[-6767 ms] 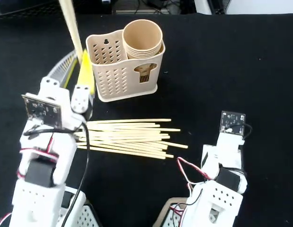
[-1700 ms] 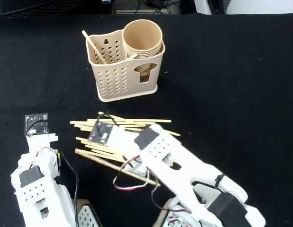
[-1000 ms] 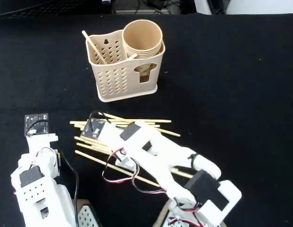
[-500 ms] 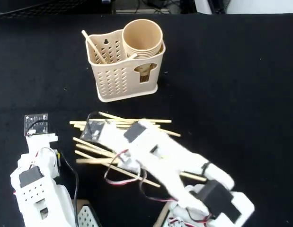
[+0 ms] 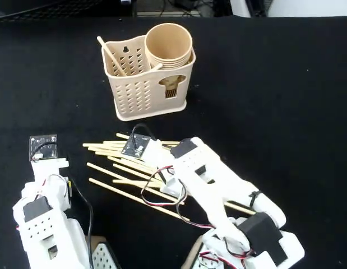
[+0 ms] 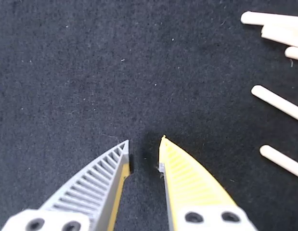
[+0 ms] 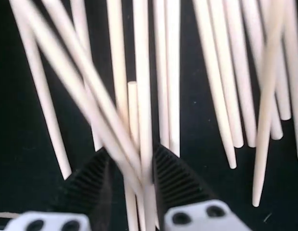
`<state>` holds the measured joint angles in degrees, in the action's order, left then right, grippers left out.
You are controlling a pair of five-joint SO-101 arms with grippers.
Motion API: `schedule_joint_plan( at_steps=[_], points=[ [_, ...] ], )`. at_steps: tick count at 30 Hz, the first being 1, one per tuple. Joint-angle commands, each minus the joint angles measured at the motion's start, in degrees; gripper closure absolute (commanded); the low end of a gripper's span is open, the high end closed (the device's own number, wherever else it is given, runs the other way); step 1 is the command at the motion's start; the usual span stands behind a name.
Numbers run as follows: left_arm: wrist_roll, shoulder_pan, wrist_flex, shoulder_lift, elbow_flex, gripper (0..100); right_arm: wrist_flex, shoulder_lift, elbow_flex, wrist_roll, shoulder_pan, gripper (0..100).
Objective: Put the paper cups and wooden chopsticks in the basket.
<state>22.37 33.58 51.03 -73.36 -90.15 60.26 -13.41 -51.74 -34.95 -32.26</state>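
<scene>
The basket (image 5: 140,92) stands near the far side of the black bench (image 5: 274,84). A stack of paper cups (image 5: 169,42) sits upright in one of its compartments. In the other compartment a couple of sticks (image 5: 110,54) lean at a tilt, their ends poking above the rim.

The rest of the chopsticks (image 5: 109,150) lie in a loose, partly crossed pile on the bench in front of the basket, only a small gap from it. The right arm (image 5: 212,179) stretches over this pile. The right tool (image 7: 131,163) is down among the sticks, and its black fingers (image 7: 175,180) are closed narrowly around a few of them. These sticks run between the fingers, some crossing the others at an angle.

The left arm (image 5: 44,207) sits folded back at the near corner, beside the pile. The left tool (image 6: 145,144) holds nothing. Its grey and yellow tips are only a narrow gap apart over bare bench, with several stick ends lying off to one side.
</scene>
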Motion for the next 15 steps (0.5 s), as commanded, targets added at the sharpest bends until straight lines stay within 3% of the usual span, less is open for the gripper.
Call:
schedule_joint_plan(
  at_steps=[1, 3, 15],
  points=[
    [0.26, -0.57, -1.14, -1.14, 0.22, 88, -0.88, -2.42, 0.22, -0.35, 0.97, 82.1],
    [0.26, -0.57, -1.14, -1.14, 0.22, 88, -1.41, -2.59, 1.19, -0.35, 1.05, 78.6],
    [0.26, -0.57, -1.05, -1.14, 0.22, 88, -8.79, 3.82, 4.18, 2.29, 0.97, 80.1]
  ],
)
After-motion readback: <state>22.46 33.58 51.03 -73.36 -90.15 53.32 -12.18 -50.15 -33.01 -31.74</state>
